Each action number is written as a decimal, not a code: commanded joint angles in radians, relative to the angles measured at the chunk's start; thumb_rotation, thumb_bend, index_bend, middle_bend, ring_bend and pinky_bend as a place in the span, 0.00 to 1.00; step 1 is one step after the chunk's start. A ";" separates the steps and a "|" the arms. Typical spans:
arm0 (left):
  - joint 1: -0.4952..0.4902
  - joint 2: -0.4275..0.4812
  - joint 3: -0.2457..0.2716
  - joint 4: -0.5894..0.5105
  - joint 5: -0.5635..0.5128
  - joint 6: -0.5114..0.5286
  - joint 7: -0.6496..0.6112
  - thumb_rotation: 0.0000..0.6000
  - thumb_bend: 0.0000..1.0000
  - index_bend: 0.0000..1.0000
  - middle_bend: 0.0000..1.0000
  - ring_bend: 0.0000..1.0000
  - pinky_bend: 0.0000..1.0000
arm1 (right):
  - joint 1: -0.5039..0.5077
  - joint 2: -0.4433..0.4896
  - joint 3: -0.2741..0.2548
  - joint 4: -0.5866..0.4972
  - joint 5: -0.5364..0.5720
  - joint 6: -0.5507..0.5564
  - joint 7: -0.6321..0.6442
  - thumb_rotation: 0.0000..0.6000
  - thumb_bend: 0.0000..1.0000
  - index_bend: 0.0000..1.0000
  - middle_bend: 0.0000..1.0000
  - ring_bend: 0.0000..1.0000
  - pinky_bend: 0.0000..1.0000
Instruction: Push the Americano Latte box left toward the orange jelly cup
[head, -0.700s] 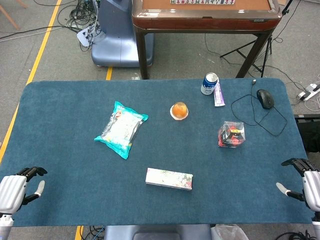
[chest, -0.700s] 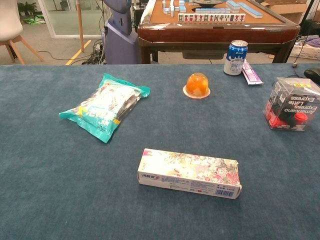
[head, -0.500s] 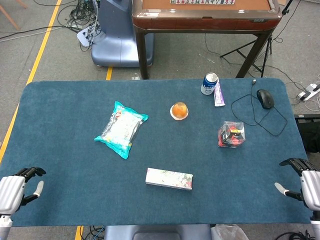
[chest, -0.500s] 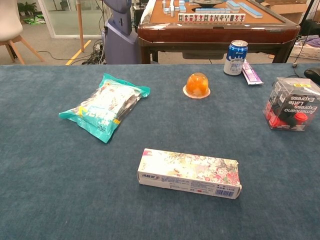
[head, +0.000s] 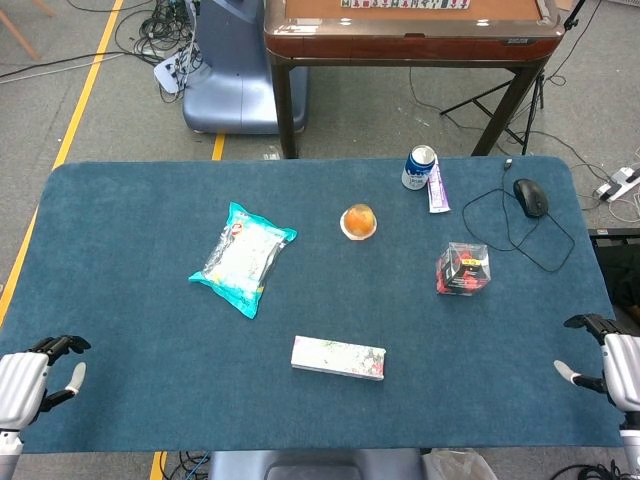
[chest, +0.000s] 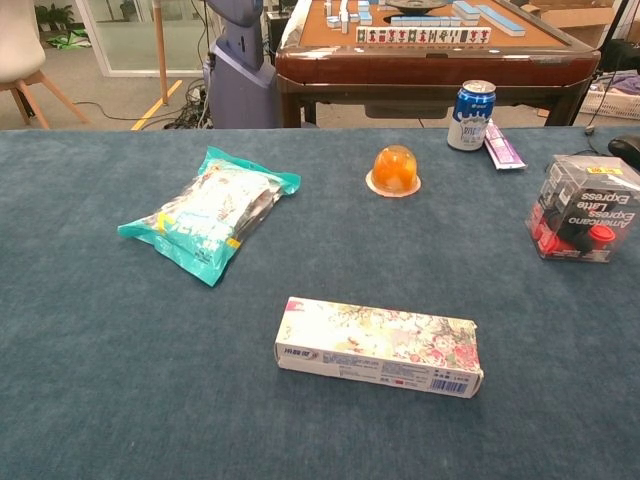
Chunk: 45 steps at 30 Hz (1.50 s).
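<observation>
The Americano Latte box (head: 463, 269) (chest: 585, 209) is a clear box with black and red contents, standing on the right of the blue table. The orange jelly cup (head: 359, 221) (chest: 395, 170) sits to its left and a little farther back. My right hand (head: 612, 365) hangs at the table's front right corner, well below and right of the box, fingers apart and holding nothing. My left hand (head: 28, 377) is at the front left corner, fingers apart and empty. Neither hand shows in the chest view.
A teal snack bag (head: 243, 257) lies left of centre. A floral carton (head: 338, 357) lies near the front edge. A blue can (head: 419, 167) and purple tube (head: 437, 188) stand at the back, and a mouse (head: 530, 196) with its cable lies at the back right.
Both hands have stayed almost still at the table's front corners. Nothing on the table has moved.
</observation>
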<state>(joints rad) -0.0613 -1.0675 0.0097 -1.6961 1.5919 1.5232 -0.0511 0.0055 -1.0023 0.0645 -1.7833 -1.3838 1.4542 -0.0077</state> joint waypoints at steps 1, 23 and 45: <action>0.000 0.000 0.000 0.001 0.000 0.000 -0.004 1.00 0.41 0.41 0.45 0.42 0.64 | 0.014 -0.014 0.014 0.009 0.043 -0.027 -0.028 1.00 0.00 0.39 0.61 0.65 0.71; 0.003 -0.009 -0.010 0.013 -0.004 0.014 -0.023 1.00 0.41 0.41 0.45 0.42 0.64 | 0.205 -0.112 0.120 0.135 0.455 -0.336 -0.208 1.00 0.48 0.19 1.00 1.00 1.00; 0.006 -0.004 -0.015 0.011 -0.008 0.022 -0.035 1.00 0.41 0.41 0.45 0.42 0.64 | 0.406 -0.275 0.141 0.294 0.703 -0.479 -0.373 1.00 0.72 0.19 1.00 1.00 1.00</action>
<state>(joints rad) -0.0550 -1.0712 -0.0054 -1.6848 1.5840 1.5450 -0.0863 0.4037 -1.2676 0.2075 -1.4978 -0.6879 0.9803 -0.3725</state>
